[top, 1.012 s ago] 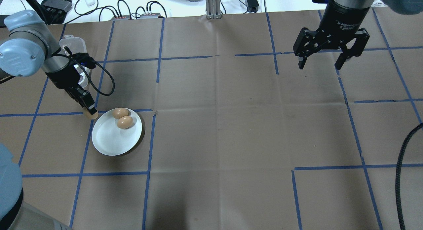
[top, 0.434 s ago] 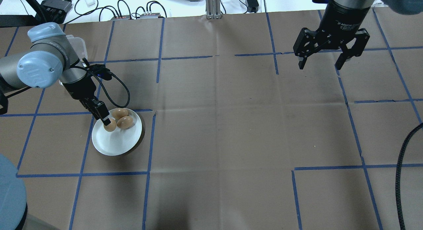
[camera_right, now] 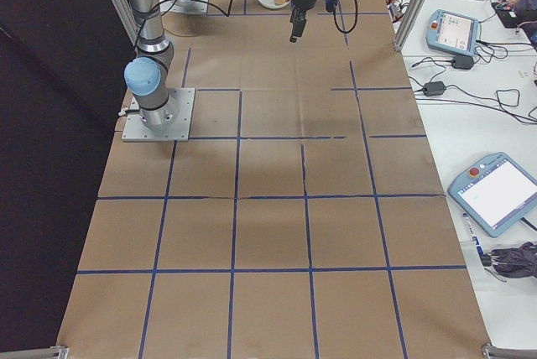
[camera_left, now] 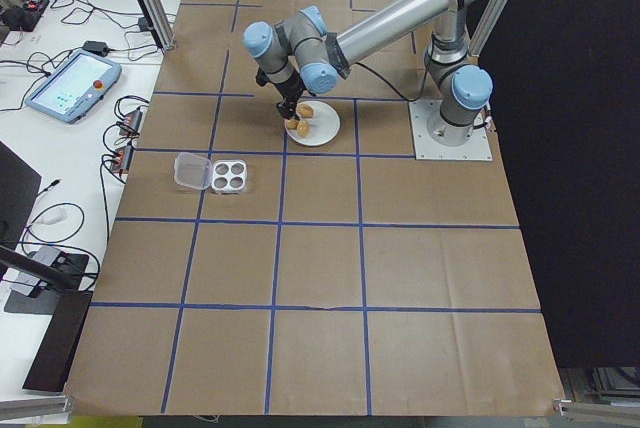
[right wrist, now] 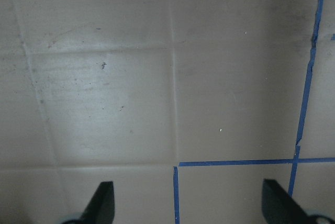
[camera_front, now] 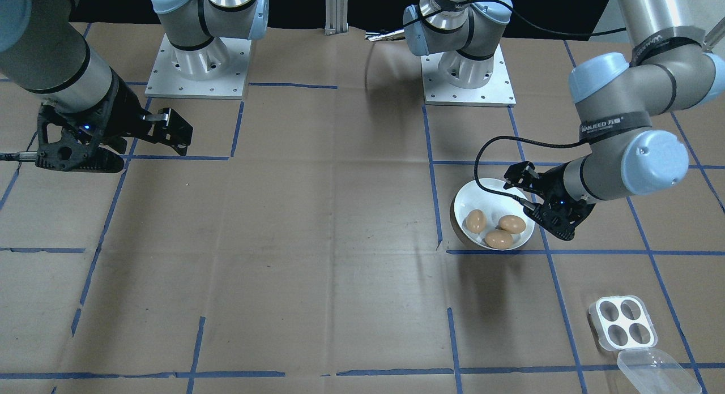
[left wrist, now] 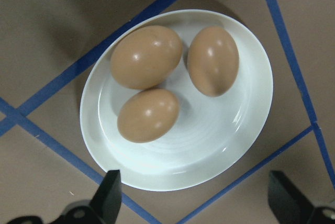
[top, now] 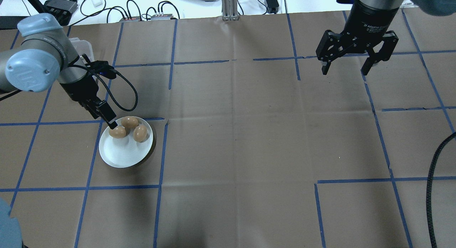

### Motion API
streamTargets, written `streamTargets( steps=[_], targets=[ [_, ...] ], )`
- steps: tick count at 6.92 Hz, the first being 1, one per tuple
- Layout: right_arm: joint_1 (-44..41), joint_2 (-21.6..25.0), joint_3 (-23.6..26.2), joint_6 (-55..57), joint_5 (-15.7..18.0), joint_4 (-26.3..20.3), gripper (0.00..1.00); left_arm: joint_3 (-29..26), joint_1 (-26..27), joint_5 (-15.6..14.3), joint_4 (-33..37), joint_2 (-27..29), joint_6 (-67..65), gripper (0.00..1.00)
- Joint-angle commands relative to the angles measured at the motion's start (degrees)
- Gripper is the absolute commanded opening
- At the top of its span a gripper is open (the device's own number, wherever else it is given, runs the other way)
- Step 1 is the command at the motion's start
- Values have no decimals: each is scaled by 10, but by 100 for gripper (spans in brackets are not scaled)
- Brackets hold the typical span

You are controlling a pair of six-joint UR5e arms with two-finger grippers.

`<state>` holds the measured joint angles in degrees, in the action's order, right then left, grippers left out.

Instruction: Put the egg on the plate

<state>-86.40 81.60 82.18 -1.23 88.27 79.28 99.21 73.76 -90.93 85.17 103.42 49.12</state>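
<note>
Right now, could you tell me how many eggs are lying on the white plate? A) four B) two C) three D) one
C: the left wrist view shows three brown eggs on the plate, and the left end effector above it is open and holds nothing.

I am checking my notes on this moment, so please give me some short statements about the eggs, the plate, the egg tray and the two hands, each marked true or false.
1. Three eggs lie on the plate. True.
2. The left hand holds an egg. False: it is open and empty above the plate.
3. The egg tray has four empty holes. True.
4. The right hand is shut on an egg. False: it is open over bare table, far from the plate.
5. The tray's clear lid is closed. False: it lies open beside the tray.
</note>
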Motion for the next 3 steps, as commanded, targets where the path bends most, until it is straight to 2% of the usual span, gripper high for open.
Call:
streamTargets(
  steps=[1,3],
  targets=[
    [0,1,0,0,0,0,100,2,30,7,3,-97,-135,100],
    [0,1,0,0,0,0,100,-5,93,15,35,-149,-318,100]
  ],
)
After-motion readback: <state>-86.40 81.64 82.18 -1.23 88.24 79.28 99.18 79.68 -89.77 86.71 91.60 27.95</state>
